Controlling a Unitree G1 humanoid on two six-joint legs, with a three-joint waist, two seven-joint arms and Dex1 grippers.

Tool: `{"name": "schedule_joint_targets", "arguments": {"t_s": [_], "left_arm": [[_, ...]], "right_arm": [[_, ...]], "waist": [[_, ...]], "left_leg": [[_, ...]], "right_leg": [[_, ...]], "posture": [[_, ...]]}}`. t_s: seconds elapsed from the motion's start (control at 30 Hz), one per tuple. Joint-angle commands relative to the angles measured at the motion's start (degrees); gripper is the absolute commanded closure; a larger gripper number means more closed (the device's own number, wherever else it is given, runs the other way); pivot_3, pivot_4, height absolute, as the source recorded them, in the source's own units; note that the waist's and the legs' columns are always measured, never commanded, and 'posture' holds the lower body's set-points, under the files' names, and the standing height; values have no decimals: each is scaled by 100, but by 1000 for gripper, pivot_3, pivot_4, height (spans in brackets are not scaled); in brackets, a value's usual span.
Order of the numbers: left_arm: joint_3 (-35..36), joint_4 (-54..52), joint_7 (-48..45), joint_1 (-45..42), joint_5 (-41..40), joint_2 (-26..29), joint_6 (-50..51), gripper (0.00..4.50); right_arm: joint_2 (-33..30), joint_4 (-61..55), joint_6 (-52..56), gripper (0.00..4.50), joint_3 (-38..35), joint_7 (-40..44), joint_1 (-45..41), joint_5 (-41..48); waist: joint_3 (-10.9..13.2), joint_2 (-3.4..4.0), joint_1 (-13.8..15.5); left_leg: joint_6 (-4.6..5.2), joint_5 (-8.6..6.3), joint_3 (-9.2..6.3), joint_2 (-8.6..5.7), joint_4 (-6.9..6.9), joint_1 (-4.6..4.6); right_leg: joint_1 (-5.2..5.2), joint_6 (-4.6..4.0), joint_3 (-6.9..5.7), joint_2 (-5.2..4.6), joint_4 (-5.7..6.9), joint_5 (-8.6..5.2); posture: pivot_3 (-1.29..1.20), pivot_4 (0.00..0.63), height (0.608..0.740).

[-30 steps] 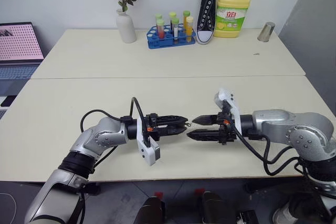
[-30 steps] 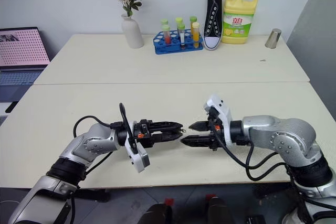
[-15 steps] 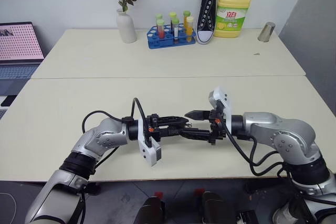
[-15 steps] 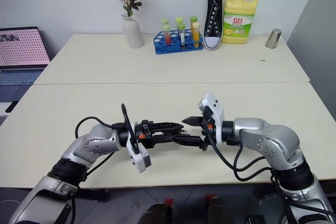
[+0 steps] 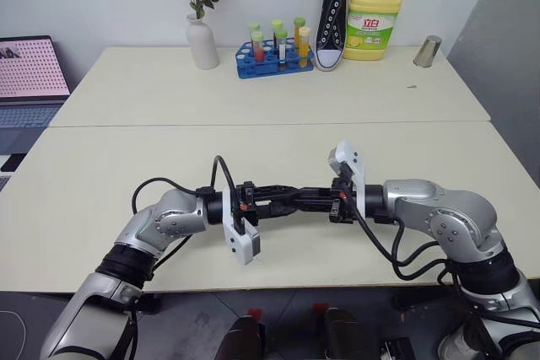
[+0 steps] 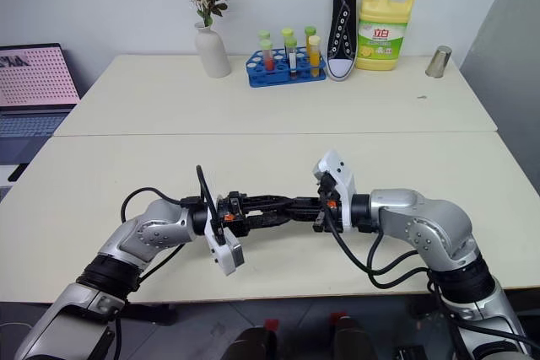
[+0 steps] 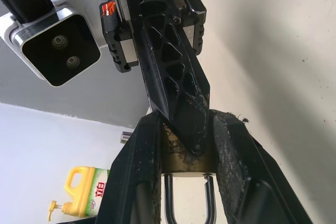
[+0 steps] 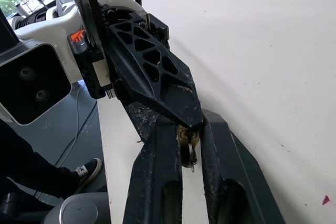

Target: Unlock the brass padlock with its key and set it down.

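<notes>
The brass padlock [image 7: 181,165] is pinched between my left gripper's fingers [image 7: 142,156], its silvery shackle [image 7: 186,200] pointing back toward that wrist. My left gripper [image 5: 278,186] hangs level over the near table, pointing right. My right gripper [image 5: 290,203] points left and meets it tip to tip. In the right wrist view my right gripper [image 8: 188,129] has its fingers drawn close on a small key [image 8: 187,139] at the padlock's end. From the head views the padlock is hidden between the black fingers.
Along the far table's back edge stand a white vase [image 5: 202,42], a blue test-tube rack [image 5: 274,58], a black shoe [image 5: 332,14], a yellow detergent bottle [image 5: 373,18] and a metal cup [image 5: 428,51]. A laptop [image 5: 29,69] sits at the far left.
My right gripper moved left to the left gripper's tip and its open fingers closed there. The left gripper stayed still.
</notes>
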Motion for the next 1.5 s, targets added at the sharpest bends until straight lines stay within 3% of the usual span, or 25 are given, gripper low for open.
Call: {"name": "schedule_joint_targets", "arguments": {"t_s": [0.03,0.3,0.5,0.63,0.7,0.97,1.07,1.27,1.5], "left_arm": [[19,-231,69,24,-164,5,-37,3527],[-96,-656,-187,331,-839,133,342,3527],[159,-1466,-281,863,-1495,354,784,1595],[586,-1622,-203,1218,-1968,307,1945,268],[678,-1628,-317,1243,-2308,278,2426,0],[805,-1722,-1066,948,-3794,-16,4899,1644],[647,-2195,-1498,912,-4675,-171,6431,2625],[705,-2343,-1888,946,-4709,-397,7155,4495],[845,-2701,-2171,1083,-4797,-385,7727,4500]], "right_arm": [[15,-128,-56,4366,-89,104,-41,-49],[56,-148,-70,4366,-127,120,-40,-45],[-47,-104,-163,4366,-148,206,19,-232],[-300,-136,-397,4366,-224,369,104,-477],[-366,-179,-453,4366,-248,434,130,-525],[-503,-489,-544,4366,-337,626,216,-521],[-469,-676,-565,4366,-341,709,241,-437],[-422,-755,-571,4366,-388,727,284,-388],[-456,-706,-619,4366,-371,738,295,-442]], "waist": [[0,0,0],[0,0,-6],[0,0,1],[0,1,1],[0,1,0],[0,0,1],[0,0,-5],[0,0,-5],[1,0,-1]], "left_leg": [[0,0,0,0,0,0],[0,0,-1,1,-1,0],[0,0,-3,4,-1,0],[1,0,-2,2,-1,1],[1,0,-2,2,-1,1],[0,0,-1,2,-1,1],[1,0,-2,3,0,0],[0,0,-2,4,0,2],[-1,0,-2,4,0,0]], "right_leg": [[0,0,0,0,0,0],[-1,0,1,0,0,0],[-1,0,2,-1,0,0],[-1,0,1,-1,0,0],[-1,0,-1,1,1,0],[0,0,-1,3,1,0],[0,0,-1,3,0,0],[1,0,0,4,0,0],[1,0,1,4,-2,0]], "posture": [[0,150,740],[0,150,740],[0,150,740],[0,150,740],[0,150,740],[0,150,740],[0,150,740],[0,150,740],[0,150,740]]}}
